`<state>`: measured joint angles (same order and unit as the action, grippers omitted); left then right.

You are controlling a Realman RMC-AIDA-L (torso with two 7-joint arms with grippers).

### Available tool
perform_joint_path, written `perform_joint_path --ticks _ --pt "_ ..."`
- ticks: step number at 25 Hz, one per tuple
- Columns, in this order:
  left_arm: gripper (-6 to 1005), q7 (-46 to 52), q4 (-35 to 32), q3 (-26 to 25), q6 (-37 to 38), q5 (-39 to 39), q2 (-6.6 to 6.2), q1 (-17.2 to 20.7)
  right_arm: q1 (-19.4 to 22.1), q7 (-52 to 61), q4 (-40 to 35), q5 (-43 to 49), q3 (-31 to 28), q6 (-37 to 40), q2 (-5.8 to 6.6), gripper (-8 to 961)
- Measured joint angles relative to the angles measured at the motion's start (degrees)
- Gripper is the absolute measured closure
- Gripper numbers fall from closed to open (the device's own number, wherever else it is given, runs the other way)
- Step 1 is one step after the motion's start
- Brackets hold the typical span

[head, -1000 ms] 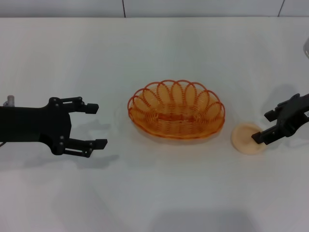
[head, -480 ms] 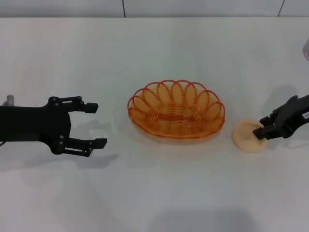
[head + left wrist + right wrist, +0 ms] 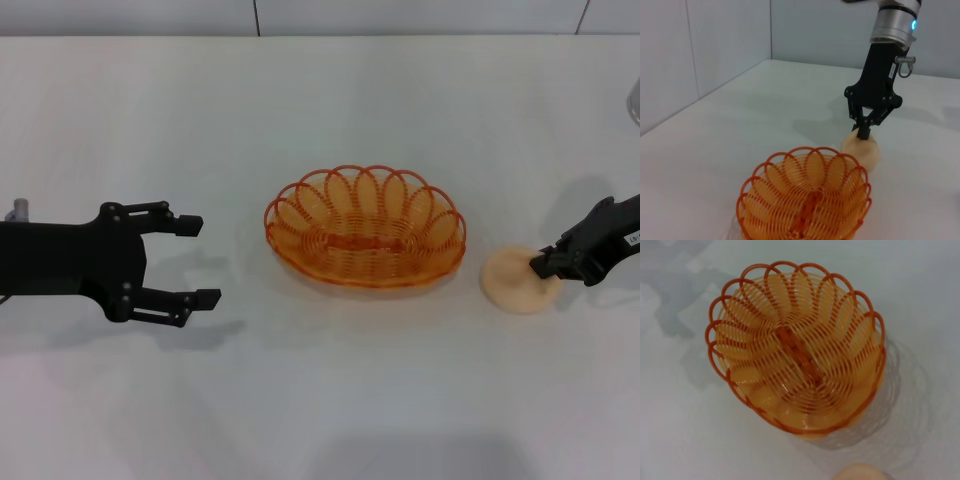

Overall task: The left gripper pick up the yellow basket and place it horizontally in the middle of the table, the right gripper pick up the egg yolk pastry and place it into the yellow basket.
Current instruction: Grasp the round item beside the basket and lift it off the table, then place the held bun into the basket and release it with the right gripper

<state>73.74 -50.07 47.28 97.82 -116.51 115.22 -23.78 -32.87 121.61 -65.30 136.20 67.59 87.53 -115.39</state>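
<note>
The yellow basket (image 3: 365, 228) lies lengthwise across the middle of the white table (image 3: 320, 110). It is empty, as the left wrist view (image 3: 805, 200) and the right wrist view (image 3: 795, 345) also show. My left gripper (image 3: 203, 261) is open and empty, well to the left of the basket. The egg yolk pastry (image 3: 516, 281) rests on the table just right of the basket. My right gripper (image 3: 545, 264) has its fingers closed together on the pastry's right edge. The left wrist view shows that gripper (image 3: 863, 132) pinched on top of the pastry (image 3: 862, 151). Only the pastry's rim (image 3: 860, 472) shows in the right wrist view.
Part of my right arm shows at the far right edge of the head view. A wall runs along the table's back edge. Bare tabletop lies in front of and behind the basket.
My right gripper's fingers, spread around the pastry a second ago, have closed on its right side. The pastry has shifted slightly. The left gripper and basket have not moved.
</note>
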Motion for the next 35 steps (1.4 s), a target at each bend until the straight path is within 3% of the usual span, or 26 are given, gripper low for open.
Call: perform_joint_path --ticks 7,15,21,27,35 --pt "107 0.00 -0.64 -0.04 -0.07 -0.09 0.00 1.07 0.00 -0.44 -0.52 -0.38 -1.28 0.59 0.18 915" --pt "107 -0.50 -0.75 -0.27 0.21 -0.69 0.00 1.37 -0.99 -2.99 -4.83 -1.97 -12.52 7.01 1.12 921" --pt "107 -0.60 -1.00 -0.26 0.24 -0.69 -0.02 1.33 -1.34 -6.13 -5.06 -9.29 -14.19 5.92 0.59 924" --pt "107 -0.63 -1.93 -0.29 0.25 -0.54 0.21 1.77 -1.21 -11.37 -0.04 -21.66 -8.12 -0.44 -0.04 924" --pt "107 -0.21 -2.05 -0.49 0.17 -1.18 0.45 2.25 -1.47 -17.21 6.22 -30.29 4.16 -12.58 -0.34 925"
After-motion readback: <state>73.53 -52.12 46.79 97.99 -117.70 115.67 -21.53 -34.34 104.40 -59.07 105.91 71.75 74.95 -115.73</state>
